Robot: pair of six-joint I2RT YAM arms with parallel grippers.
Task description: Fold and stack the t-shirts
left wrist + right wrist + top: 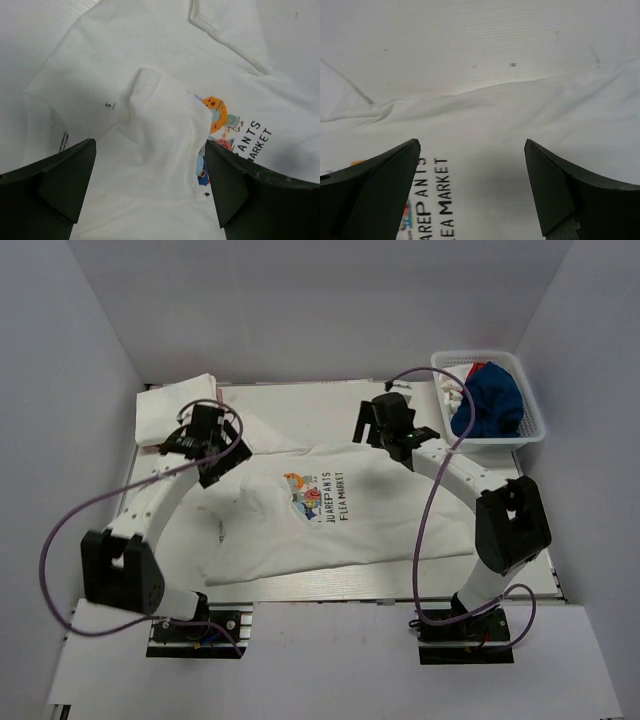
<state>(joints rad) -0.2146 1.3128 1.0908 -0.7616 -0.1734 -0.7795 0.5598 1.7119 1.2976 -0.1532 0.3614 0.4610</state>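
White t-shirt [300, 530], cartoon print and dark lettering, spread wrinkled mid-table [330, 400]; fabric flap covers part of print. Left gripper [150, 185] spread wide above it. Right gripper [472, 185] likewise, over far hem.

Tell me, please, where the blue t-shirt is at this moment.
In the top external view, the blue t-shirt lies bunched in the white basket at the table's far right corner, to the right of the right gripper.

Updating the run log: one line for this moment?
printed t-shirt: flat, unfolded | left gripper: open above it | right gripper: open above it | white t-shirt: folded, far left | blue t-shirt: in basket
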